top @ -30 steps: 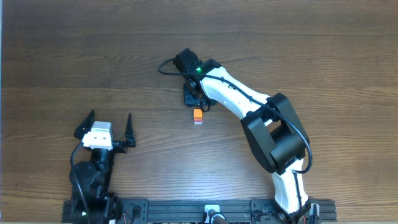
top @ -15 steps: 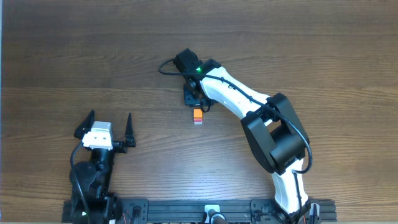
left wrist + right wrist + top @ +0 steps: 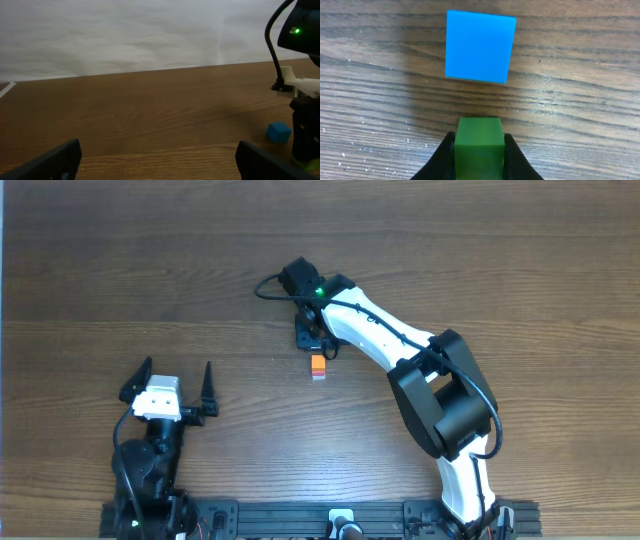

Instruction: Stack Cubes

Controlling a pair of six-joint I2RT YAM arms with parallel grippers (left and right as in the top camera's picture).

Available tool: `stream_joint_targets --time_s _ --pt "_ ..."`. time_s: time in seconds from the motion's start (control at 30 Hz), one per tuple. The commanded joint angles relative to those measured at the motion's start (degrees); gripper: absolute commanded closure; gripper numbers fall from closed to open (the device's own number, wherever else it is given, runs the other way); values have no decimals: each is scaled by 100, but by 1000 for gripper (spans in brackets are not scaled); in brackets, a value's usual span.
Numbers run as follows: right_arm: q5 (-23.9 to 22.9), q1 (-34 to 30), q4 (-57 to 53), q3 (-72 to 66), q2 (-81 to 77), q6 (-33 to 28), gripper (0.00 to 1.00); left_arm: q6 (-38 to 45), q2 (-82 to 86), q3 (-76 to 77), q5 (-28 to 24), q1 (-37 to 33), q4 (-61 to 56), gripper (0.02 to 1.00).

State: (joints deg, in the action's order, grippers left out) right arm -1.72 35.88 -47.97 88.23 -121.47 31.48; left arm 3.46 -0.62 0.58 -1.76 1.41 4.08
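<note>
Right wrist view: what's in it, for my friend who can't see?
The right gripper pinches a green cube. A blue cube lies on the brown wooden table just beyond it, not touching it.

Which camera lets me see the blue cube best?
The right wrist view: the blue cube lies whole and close. The left wrist view shows it small and far off. In the top view, the right arm hides it.

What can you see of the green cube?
The green cube is a small, plain, matte block with crisp edges, possibly plastic. It sits squarely between the two fingers of the right gripper, which press its opposite sides. It is over the wood table, close beside the blue cube but not touching it.
</note>
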Motion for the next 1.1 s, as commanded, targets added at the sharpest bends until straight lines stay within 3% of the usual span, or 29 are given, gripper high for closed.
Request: stream_joint_targets --time_s 0.03,0.27,0.8,1.1 --pt "-74 -15 -4 96 -48 24 989 61 42 -24 -74 -31 24 18" --pt "-138 -17 -192 267 -35 66 989 61 42 -24 -74 -31 24 18" --pt "-487 -15 -1805 1996 2 13 991 61 42 -24 -74 -31 24 18" --pt "-538 247 -2634 2151 549 284 989 61 42 -24 -74 -31 24 18"
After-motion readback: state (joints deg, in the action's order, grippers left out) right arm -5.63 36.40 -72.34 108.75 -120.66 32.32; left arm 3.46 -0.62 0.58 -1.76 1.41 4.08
